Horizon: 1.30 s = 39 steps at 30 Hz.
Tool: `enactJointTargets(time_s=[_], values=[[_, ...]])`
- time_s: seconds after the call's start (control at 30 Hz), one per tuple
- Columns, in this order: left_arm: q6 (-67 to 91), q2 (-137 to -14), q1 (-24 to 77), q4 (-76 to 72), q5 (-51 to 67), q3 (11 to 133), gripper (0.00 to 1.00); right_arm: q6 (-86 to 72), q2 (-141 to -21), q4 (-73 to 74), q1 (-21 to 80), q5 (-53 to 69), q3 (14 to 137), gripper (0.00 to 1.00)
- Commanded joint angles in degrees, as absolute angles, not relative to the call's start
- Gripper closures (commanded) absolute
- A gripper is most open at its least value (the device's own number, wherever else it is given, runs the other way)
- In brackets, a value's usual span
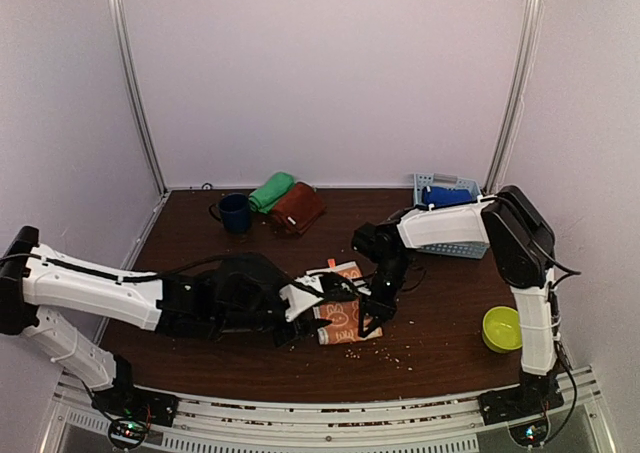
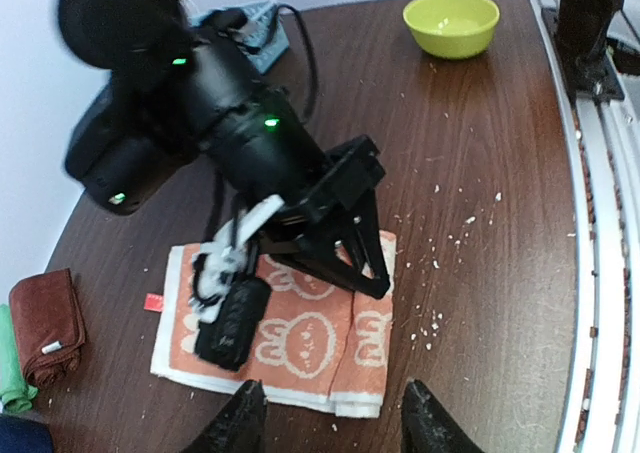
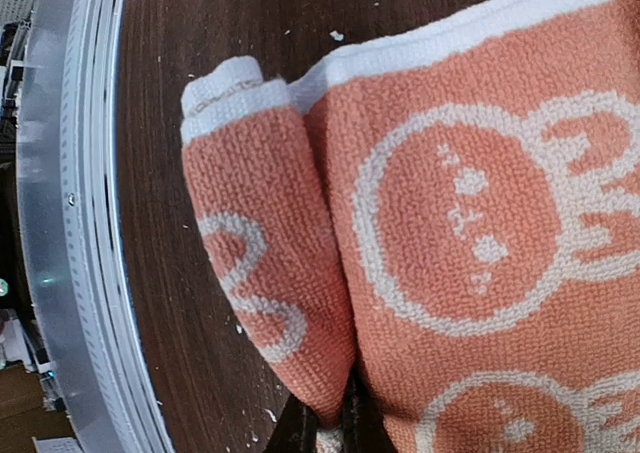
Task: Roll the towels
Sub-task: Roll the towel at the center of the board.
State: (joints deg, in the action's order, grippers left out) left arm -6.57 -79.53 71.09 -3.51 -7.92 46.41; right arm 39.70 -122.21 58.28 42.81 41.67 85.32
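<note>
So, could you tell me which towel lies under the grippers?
The orange bunny towel, mid-table; green and maroon sit at the back, blue in the basket.

Orange towel: looped terry cloth, matt and nubbly; white woven bunny outlines, white hemmed edge.
Maroon towel: soft matt cloth with a short nap.
Green towel: soft matt cloth.
Tabletop: dark brown wood-grain finish, smooth with a faint sheen, speckled with pale crumbs.
Bowl: yellow-green, smooth, slightly glossy, plastic by the look.
Basket: pale blue slatted plastic.
Mug: navy, smooth, low sheen; material unclear.
Rail: bare silver metal, brushed, with small screw heads.
Left tool: matt black, hard plastic look.
Arm shells: smooth white plastic, satin finish.
</note>
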Motion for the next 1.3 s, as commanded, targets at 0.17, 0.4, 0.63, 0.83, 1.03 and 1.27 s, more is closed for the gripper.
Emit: enactJointTargets(time_s=[0.17,0.4,0.63,0.83,1.03,1.27], values=[[-16.73,-102.24,73.39,0.04,-15.04,62.24,0.52,36.68,-129.37,62.03,42.72,39.32,87.91,0.93],[-18.6,-112.29,73.36,2.76,-17.8,67.68,0.51,36.56,-129.8,61.91,42.77,39.79,88.01,0.93],[-16.88,-113.67,73.26,6.3,-17.43,67.75,0.57,36.75,-129.55,61.3,42.72,39.46,87.09,0.93],[-15.84,-113.64,72.91,6.86,-14.69,67.71,0.73,36.73,-129.38,61.05,42.72,39.8,87.62,0.93],[-15.08,-113.77,72.65,7.76,-9.18,69.24,0.94,36.3,-127.85,60.89,42.72,39.89,87.65,0.87],[-12.41,-113.02,71.98,9.27,-6.16,68.42,1.0,41.57,-119.53,70.11,38.19,47.83,92.85,0.62]])
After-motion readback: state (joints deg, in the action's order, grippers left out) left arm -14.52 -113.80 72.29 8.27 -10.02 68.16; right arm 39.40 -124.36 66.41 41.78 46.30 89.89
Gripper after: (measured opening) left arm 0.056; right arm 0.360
